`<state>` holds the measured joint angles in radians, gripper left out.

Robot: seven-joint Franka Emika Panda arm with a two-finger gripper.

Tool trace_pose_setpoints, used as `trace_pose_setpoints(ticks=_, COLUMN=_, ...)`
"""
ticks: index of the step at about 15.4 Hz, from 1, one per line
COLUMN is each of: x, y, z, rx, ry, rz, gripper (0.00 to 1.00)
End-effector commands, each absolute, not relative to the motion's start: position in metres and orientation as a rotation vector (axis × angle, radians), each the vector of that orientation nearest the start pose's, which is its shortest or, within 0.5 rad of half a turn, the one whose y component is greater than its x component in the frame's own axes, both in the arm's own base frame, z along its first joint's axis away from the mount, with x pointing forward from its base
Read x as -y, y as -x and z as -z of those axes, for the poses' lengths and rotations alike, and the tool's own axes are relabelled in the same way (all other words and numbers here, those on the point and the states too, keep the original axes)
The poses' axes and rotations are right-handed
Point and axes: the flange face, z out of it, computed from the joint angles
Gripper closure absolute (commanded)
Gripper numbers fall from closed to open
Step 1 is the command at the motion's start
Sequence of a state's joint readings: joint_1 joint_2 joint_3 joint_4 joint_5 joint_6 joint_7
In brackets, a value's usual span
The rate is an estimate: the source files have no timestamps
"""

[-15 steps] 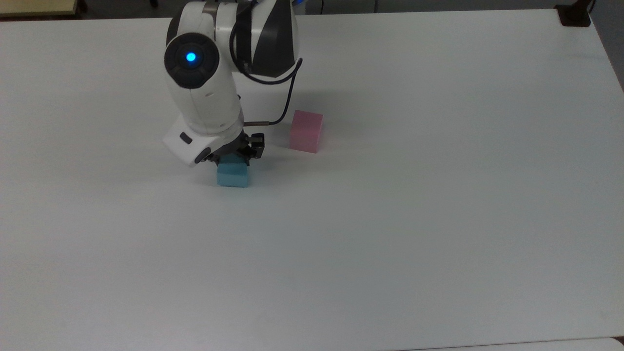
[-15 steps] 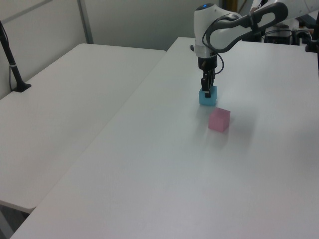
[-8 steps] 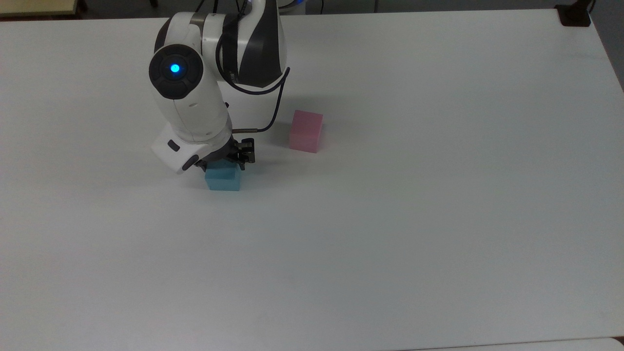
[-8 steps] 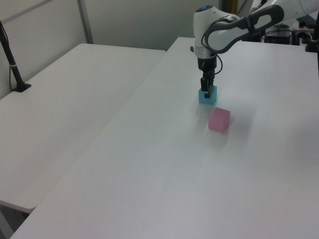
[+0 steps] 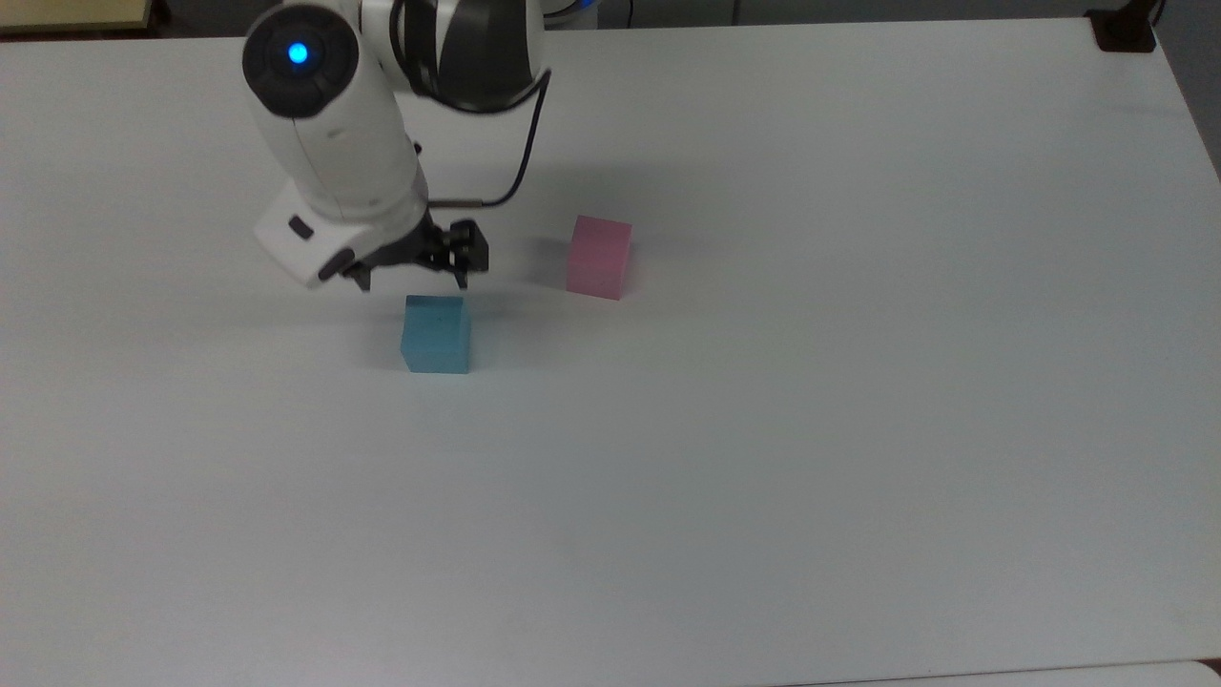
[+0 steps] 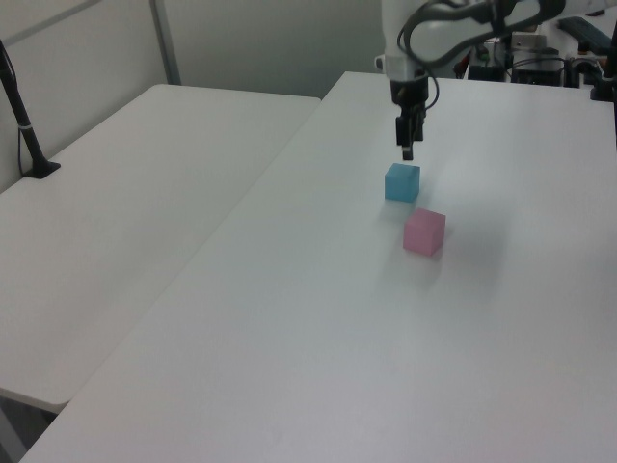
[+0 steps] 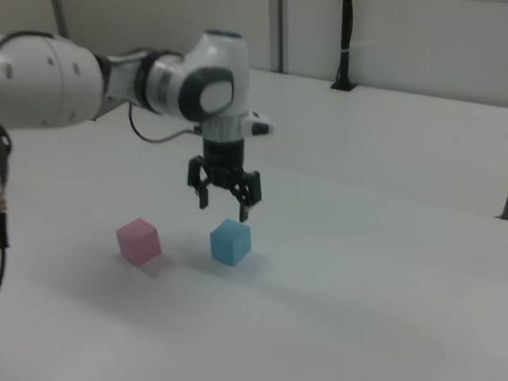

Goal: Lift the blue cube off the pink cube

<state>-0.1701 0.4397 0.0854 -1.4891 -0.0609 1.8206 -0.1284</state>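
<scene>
The blue cube (image 5: 436, 334) (image 6: 402, 181) (image 7: 230, 240) rests on the white table (image 5: 763, 429), apart from the pink cube (image 5: 599, 256) (image 6: 424, 231) (image 7: 138, 239), which also stands directly on the table. In the top view the pink cube lies to the right of the blue one and a little further back. My gripper (image 5: 415, 272) (image 6: 408, 145) (image 7: 224, 204) hangs open just above the blue cube, touching nothing. Its fingers are spread wide in the right view and hold nothing.
A second white table (image 6: 145, 193) adjoins on the left view's left, with a black post (image 6: 24, 125) on it. The same black post (image 7: 345, 37) stands at the back in the right view. A black clamp (image 5: 1126, 29) sits at the table's far right corner.
The gripper was shut on the blue cube at table level. It has opened, let the cube go and risen above it; the cube stays on the table.
</scene>
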Motion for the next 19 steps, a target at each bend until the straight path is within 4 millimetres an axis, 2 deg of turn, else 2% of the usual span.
trace_pose_setpoints(ticks=1, x=0.061, y=-0.629, z=-0.496, rx=-0.045, ry=3.157, rz=-0.190, gripper=0.00)
trace_pose_setpoints(ticks=5, x=0.053, y=-0.590, z=-0.560, rx=-0.244, ry=3.140, rz=-0.210, gripper=0.00)
trace_pose_setpoints(ticks=7, x=0.051, y=-0.568, z=-0.586, rx=-0.290, ry=3.142, rz=-0.215, gripper=0.00)
trace_pose_setpoints(ticks=10, x=0.041, y=-0.537, z=-0.614, rx=-0.310, ry=3.122, rz=-0.212, gripper=0.00)
trace_pose_setpoints(ticks=12, x=0.042, y=-0.519, z=-0.627, rx=-0.287, ry=3.115, rz=-0.200, gripper=0.00)
trace_pose_setpoints(ticks=14, x=0.041, y=-0.516, z=-0.627, rx=-0.226, ry=3.114, rz=-0.189, gripper=0.00)
trace_pose_setpoints(ticks=16, x=0.043, y=-0.524, z=-0.628, rx=-0.106, ry=3.130, rz=-0.104, gripper=0.00)
trace_pose_setpoints(ticks=19, x=0.047, y=-0.538, z=-0.627, rx=-0.065, ry=3.157, rz=0.001, gripper=0.00)
